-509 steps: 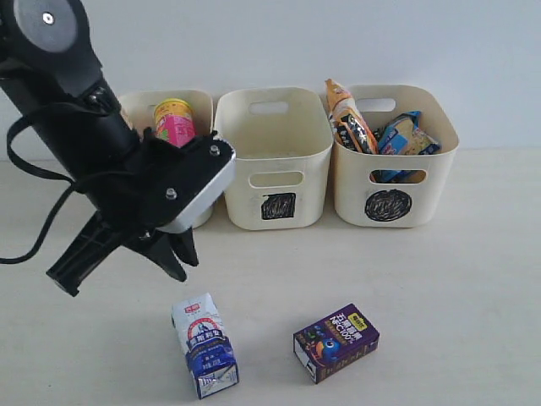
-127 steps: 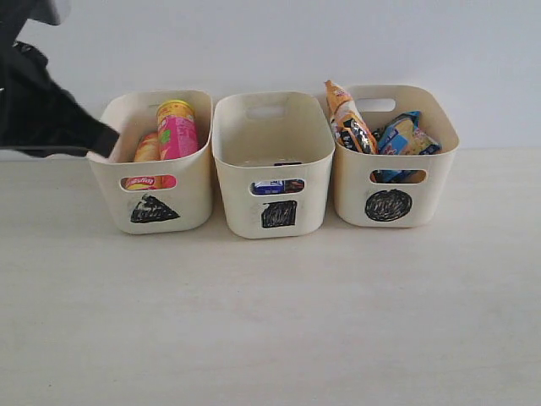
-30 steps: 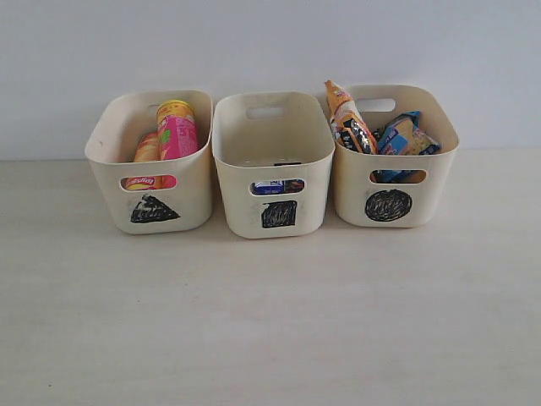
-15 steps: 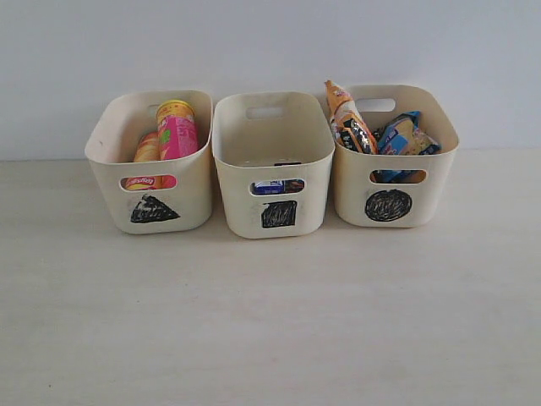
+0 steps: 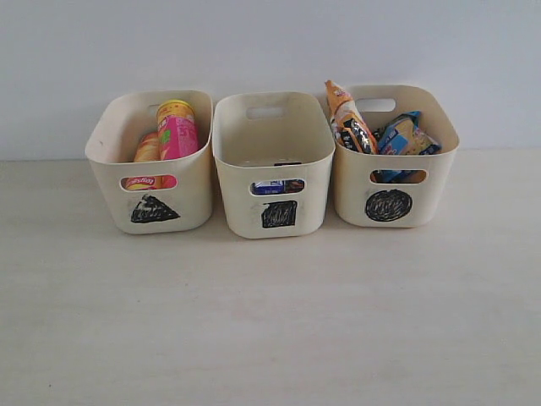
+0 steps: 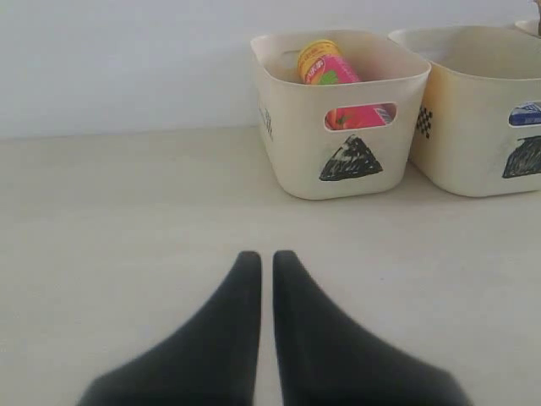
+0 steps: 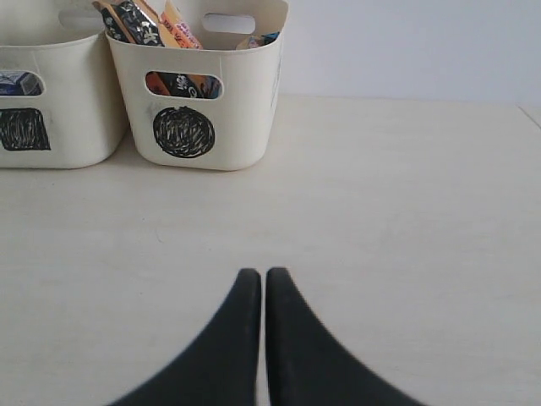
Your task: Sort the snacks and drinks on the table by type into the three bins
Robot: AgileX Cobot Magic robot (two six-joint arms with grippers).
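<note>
Left wrist view: clenched left claw (image 6: 266, 256) sits well apart from the triangle bin (image 6: 296, 152), and right claw (image 7: 256, 273) is clenched too.

A black scribbled triangle (image 5: 155, 209) was drawn on the left bin (image 5: 190, 182), a square (image 5: 278, 214) on the middle bin (image 5: 308, 182) and a circle (image 5: 388, 205) on the right bin (image 5: 435, 186). A small checkered mark (image 6: 424, 121) was seen on the middle bin's side. Print on the pink tube (image 5: 177, 134) and the packets (image 5: 355, 123) could not be read.
</note>
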